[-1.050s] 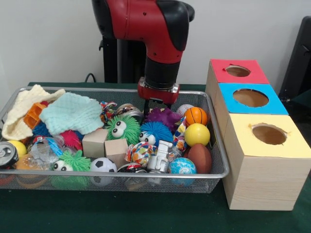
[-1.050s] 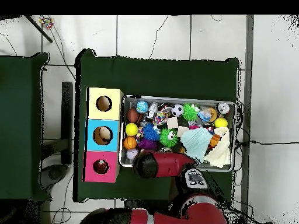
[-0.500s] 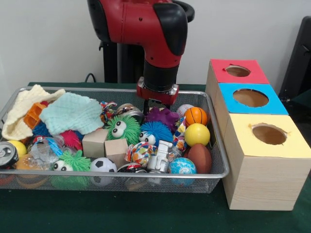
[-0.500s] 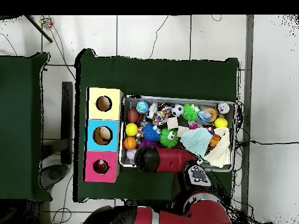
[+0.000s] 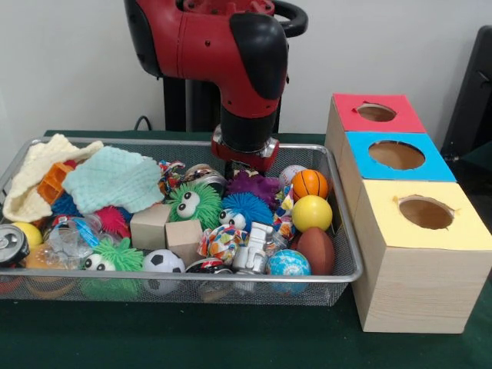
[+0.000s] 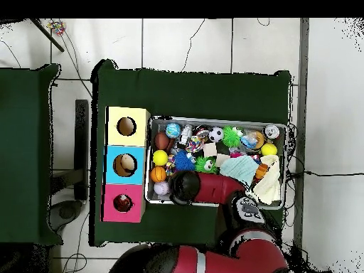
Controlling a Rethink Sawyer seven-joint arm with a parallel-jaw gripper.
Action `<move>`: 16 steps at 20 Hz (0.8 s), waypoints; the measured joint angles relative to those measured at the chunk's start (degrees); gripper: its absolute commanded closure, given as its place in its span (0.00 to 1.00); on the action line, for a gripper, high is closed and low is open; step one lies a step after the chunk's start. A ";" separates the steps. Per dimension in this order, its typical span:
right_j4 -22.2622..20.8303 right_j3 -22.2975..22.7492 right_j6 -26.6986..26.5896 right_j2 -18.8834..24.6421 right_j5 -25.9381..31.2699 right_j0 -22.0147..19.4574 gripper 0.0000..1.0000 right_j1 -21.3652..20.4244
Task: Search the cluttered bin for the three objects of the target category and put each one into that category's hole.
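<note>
My gripper (image 5: 244, 166) hangs at the back of the wire bin (image 5: 342, 231), right over a purple fuzzy toy (image 5: 261, 187) and nearly touching it. In the overhead view the arm's wrist (image 6: 186, 186) covers it. An orange basketball (image 5: 310, 183), a yellow ball (image 5: 311, 213), a brown football (image 5: 316, 250) and a blue globe ball (image 5: 289, 264) lie to the right of it. A soccer ball (image 5: 163, 263) rests at the front. The red box (image 5: 377, 113), blue box (image 5: 396, 155) and yellow box (image 5: 425, 213) stand right of the bin, each with a round hole.
A green fuzzy toy with eyes (image 5: 192, 203), a blue one (image 5: 244, 209), two wooden blocks (image 5: 150, 225), a mint cloth (image 5: 115, 178), a cream cloth (image 5: 34, 181) and a can (image 5: 11, 244) fill the bin's left and middle. Overhead, something brownish shows in the blue box's hole (image 6: 125, 165).
The arm has shifted a little left in the front view and tilted, keeping the gripper just over the purple fuzzy toy. Overhead, the wrist has moved further into the bin.
</note>
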 measured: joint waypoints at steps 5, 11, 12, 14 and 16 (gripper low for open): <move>0.81 -1.35 0.00 0.03 1.32 -0.08 1.00 1.17; 1.15 -1.76 0.00 0.10 1.86 -0.87 1.00 1.26; 1.35 -1.77 0.00 0.14 2.19 -1.03 1.00 1.27; 1.78 -1.84 0.00 0.26 2.73 -1.23 1.00 1.27; 2.06 -1.95 0.00 0.42 3.30 -1.47 1.00 1.28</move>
